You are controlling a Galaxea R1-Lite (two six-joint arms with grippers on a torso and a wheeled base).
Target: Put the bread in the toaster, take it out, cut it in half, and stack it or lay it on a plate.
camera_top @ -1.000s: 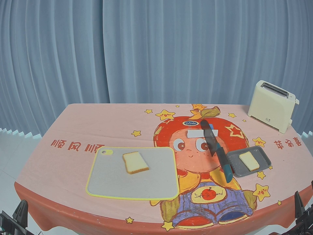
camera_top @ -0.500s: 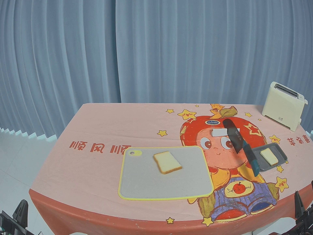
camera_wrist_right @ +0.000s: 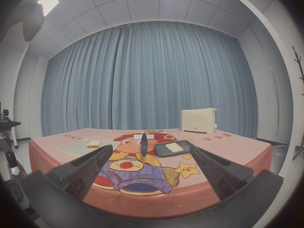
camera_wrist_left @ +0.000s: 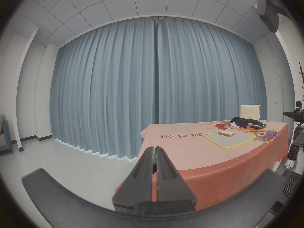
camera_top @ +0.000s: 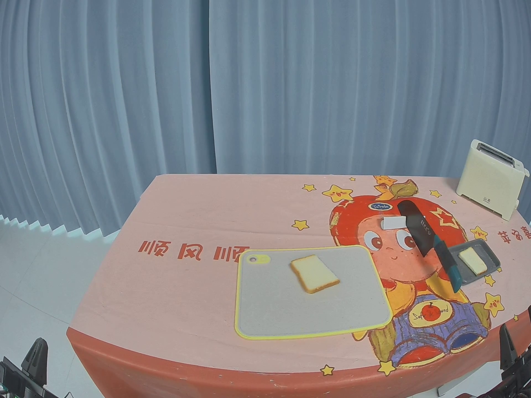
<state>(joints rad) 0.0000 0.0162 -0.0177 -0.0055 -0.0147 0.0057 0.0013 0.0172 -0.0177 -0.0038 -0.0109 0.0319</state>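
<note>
1. Worktop [camera_top: 193, 216]: covered by a pink printed cloth and carries every task item. All items sit toward the robot's right half.

2. Cutting board [camera_top: 265, 310]: grey with a yellow rim, flat near the front edge.

3. Toaster [camera_top: 494, 179]: cream, upright at the far right corner, well apart from the board. No bread projects from its slot.

4. Left pincer [camera_wrist_left: 154, 152]: clenched on nothing, fingers pressed together. It is low, short of the worktop's front edge.

5. Right pincer [camera_wrist_right: 150, 147]: released, fingers spread wide, also short of the front edge and facing the knife and tray.

6. Knife [camera_top: 430, 245]: dark blade, teal handle, lying between board and tray. The blade end lies over a small white strip [camera_top: 392, 223]. The handle runs along the tray's left rim.

7. Tray [camera_top: 494, 260]: grey, serving as the plate, near the right edge.

8. Bread slice [camera_top: 315, 273]: whole, flat near the middle of the board.

9. Second slice [camera_top: 473, 260]: flat inside the tray.

Task status (judgement): the board slice is uncut, so cutting and plating remain. The slice is pale. Whether it has been toasted cannot be determined. Neither pincer is close to any item, so an approach is required first.
</note>
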